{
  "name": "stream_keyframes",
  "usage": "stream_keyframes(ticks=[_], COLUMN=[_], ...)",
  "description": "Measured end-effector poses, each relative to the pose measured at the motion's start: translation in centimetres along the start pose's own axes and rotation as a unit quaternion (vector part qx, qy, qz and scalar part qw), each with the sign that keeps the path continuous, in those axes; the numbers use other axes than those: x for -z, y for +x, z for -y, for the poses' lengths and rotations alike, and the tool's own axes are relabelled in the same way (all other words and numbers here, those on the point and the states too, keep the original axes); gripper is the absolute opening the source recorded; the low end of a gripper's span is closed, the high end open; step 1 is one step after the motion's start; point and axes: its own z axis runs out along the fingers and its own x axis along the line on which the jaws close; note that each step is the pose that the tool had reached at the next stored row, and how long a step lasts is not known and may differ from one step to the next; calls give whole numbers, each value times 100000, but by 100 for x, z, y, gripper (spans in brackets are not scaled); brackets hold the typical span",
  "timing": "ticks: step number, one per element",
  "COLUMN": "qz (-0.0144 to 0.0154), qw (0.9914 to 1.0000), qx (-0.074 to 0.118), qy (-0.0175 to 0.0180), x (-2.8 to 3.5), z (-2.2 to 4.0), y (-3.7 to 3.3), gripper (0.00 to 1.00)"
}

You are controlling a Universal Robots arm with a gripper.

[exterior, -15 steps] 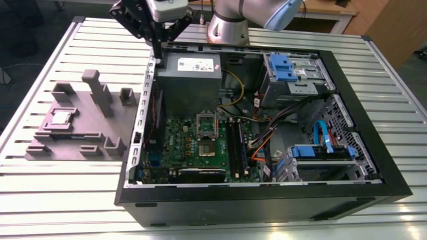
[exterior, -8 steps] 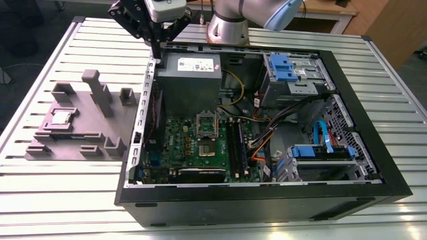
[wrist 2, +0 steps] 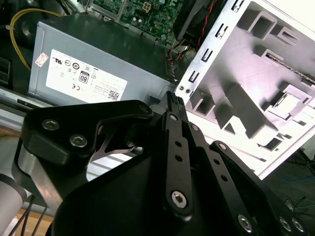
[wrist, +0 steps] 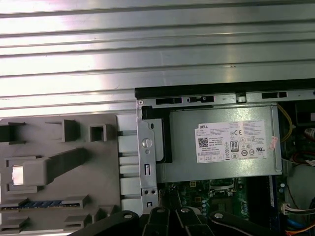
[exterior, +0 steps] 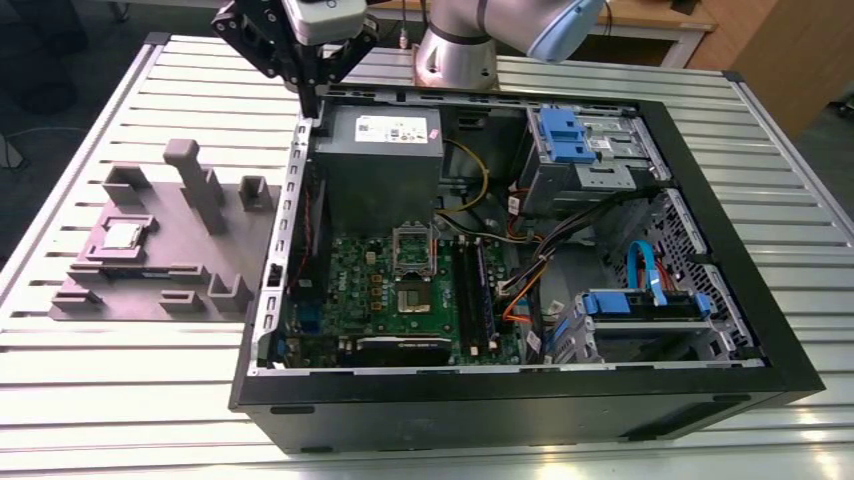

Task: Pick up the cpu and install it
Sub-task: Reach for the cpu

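one open computer case (exterior: pixel 534 400) fills mid-frame, a grey-purple fixture (exterior: pixel 180 250) just beside it at the exterior view's left. the gripper (exterior: pixel 310 105), fingers pinched together on nothing, hangs upper left over the case's corner. the cpu (exterior: pixel 124 235) lies in the fixture, down-left of it.

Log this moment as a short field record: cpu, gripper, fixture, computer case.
cpu: lies flat in a recess of the fixture block, untouched
gripper: shut, at the computer case corner by the power supply, apart from the cpu
fixture block: on the table, at the exterior view's left of the computer case
computer case: open, motherboard exposed
task status: cpu not yet picked up
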Motion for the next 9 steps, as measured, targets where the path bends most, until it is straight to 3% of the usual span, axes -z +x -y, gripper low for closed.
stream_keyframes(ticks=[9], qz=[2], qw=[100000], qx=[0], qy=[-3], x=[-3], z=[2], y=[19], gripper=[10])
